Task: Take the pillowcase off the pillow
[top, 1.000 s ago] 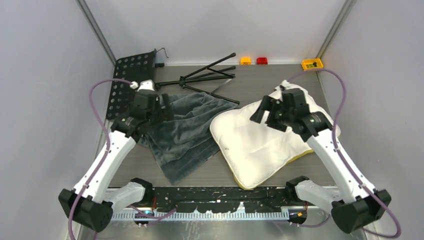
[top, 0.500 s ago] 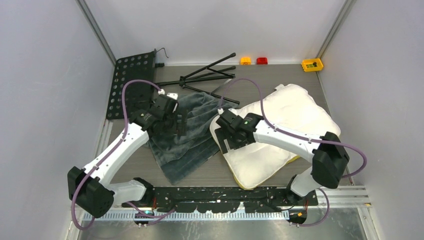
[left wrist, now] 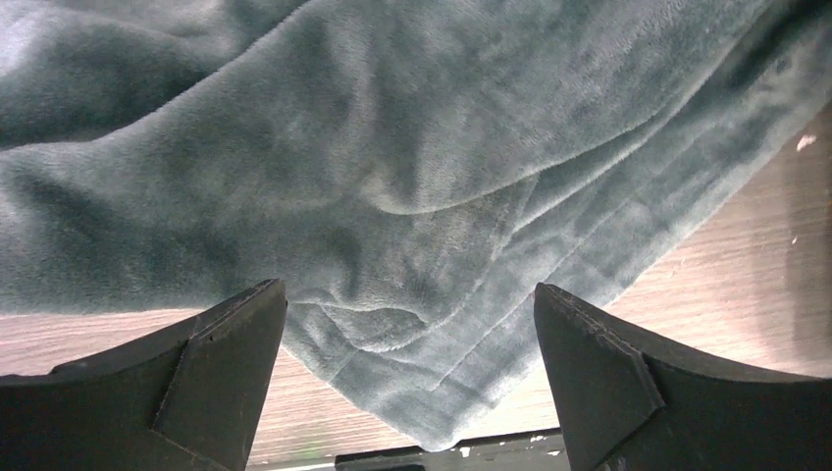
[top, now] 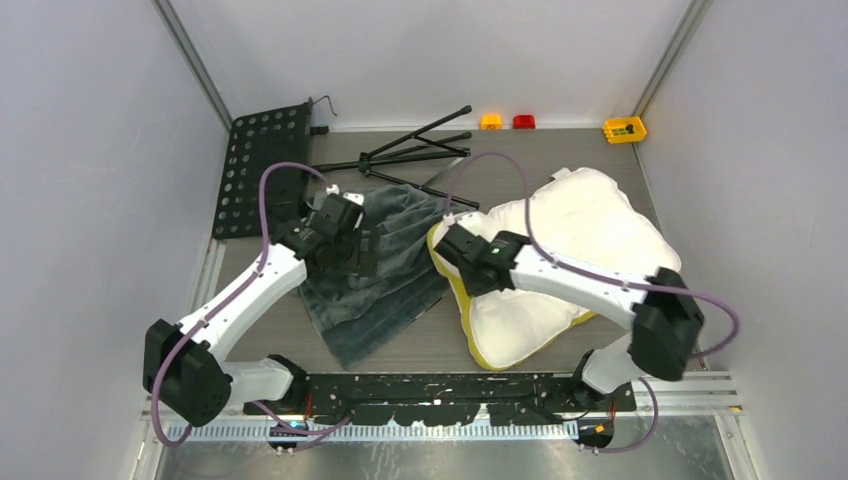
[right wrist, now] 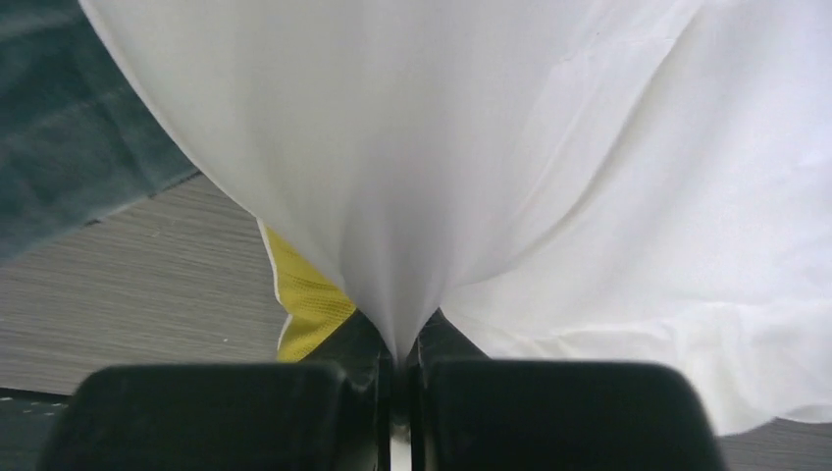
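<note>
Separation nearly done: my right gripper pinches pillow, left gripper spread (over pillowcase); next, drag pillow toward three o'clock.

Two robot arms share a tabletop with one white pillow, one grey-teal pillowcase, one perforated black panel at the far-left corner, one folded black tripod, and three bricks along the far edge: one orange brick, one red brick, one yellow brick.

no legible text or labels anywhere
</note>
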{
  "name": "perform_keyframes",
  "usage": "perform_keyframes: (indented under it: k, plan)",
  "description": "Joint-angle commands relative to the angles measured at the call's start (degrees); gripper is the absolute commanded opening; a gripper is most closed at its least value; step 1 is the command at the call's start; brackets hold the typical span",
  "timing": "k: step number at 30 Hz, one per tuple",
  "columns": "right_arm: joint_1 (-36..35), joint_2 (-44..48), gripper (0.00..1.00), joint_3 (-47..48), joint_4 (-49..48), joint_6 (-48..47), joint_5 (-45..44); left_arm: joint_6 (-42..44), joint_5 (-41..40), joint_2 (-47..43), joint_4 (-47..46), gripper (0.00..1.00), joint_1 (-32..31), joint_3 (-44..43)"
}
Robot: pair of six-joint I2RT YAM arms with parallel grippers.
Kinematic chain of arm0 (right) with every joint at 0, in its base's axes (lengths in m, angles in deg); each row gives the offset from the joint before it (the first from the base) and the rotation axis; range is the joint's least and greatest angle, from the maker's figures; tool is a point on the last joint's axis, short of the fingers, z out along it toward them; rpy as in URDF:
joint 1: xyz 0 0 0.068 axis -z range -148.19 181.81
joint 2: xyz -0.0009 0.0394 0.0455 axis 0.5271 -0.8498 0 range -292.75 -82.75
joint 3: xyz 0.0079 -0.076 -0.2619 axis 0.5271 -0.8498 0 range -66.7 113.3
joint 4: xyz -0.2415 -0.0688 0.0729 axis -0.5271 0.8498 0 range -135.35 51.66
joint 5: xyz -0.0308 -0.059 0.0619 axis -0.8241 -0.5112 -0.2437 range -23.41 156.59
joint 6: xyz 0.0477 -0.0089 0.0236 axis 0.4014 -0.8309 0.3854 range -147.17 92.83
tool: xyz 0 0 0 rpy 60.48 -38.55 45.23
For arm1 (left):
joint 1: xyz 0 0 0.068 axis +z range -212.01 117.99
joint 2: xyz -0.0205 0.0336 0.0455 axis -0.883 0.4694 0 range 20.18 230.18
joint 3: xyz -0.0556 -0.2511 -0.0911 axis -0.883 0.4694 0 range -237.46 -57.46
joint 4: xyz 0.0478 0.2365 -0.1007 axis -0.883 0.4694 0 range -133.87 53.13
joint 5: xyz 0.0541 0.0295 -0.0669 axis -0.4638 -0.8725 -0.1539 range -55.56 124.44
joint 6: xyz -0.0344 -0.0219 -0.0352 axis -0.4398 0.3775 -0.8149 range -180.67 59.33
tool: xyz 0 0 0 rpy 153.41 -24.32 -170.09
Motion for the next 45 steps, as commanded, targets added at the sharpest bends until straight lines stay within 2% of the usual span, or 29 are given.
perform_keyframes:
  k: [1,7,12,18,24,25,26,27,28,29,30,32,33,36,39,42,45]
  plan:
    - [1.0,14.3,0.00,2.1,-3.3,2.2,-12.6,4.1,-4.1,0.0,-3.4,1.00,-5.1,0.4]
    - [5.9,25.2,0.00,4.7,-3.0,3.6,-22.7,6.1,-3.6,4.9,-4.6,1.00,-9.7,-1.7]
    - [19.1,26.6,0.00,9.0,-4.4,2.9,-14.8,4.0,-3.1,12.0,-7.7,1.00,-10.9,-2.8]
    - [29.3,15.8,0.00,23.8,-5.1,1.8,-6.8,2.2,-3.3,23.4,-7.2,1.00,-11.5,-7.7]
    - [40.9,-4.1,0.02,47.4,-2.9,5.3,-2.4,1.0,-6.8,33.6,-6.6,1.00,-11.2,-12.2]
    - [42.7,-8.4,0.10,52.3,-0.4,5.9,-1.8,0.7,-7.3,34.4,-7.6,1.00,-10.8,-12.3]
    - [44.2,-12.4,0.31,57.8,2.5,6.2,-0.2,0.5,-7.0,35.1,-8.0,0.99,-10.1,-12.5]
    - [45.0,-15.7,0.66,63.4,5.6,6.4,1.2,0.1,-6.3,35.7,-9.0,0.94,-8.8,-12.7]
    - [45.2,-18.3,0.82,68.5,8.2,6.1,1.5,-0.2,-5.5,36.0,-10.1,0.81,-7.3,-12.5]
    - [45.2,-19.6,0.86,71.6,9.5,5.6,1.7,-0.3,-4.9,36.0,-11.3,0.68,-5.9,-12.4]
    - [45.2,-19.6,0.86,72.7,9.3,5.1,2.6,-0.4,-4.4,35.8,-12.5,0.48,-4.4,-12.4]
    - [45.2,-16.1,0.87,69.7,6.1,4.1,6.0,0.1,-3.5,35.4,-14.5,0.08,-1.5,-13.0]
    - [45.2,-14.0,0.87,66.6,3.9,3.6,7.5,0.3,-2.8,35.3,-14.7,0.01,-0.2,-14.3]
    - [45.3,-6.1,0.87,54.5,-3.1,2.4,8.5,1.3,-1.7,34.9,-14.1,0.00,2.7,-21.1]
    - [45.3,3.4,0.87,38.2,-11.5,1.8,4.7,2.6,-1.2,35.9,-12.2,0.00,3.4,-31.6]
    - [45.3,11.8,0.87,25.5,-19.7,1.1,2.0,3.1,-0.9,39.2,-8.8,0.00,3.6,-46.6]
    - [45.3,16.7,0.87,18.3,-24.0,0.4,1.5,2.1,2.2,43.4,-3.0,0.00,5.0,-61.6]
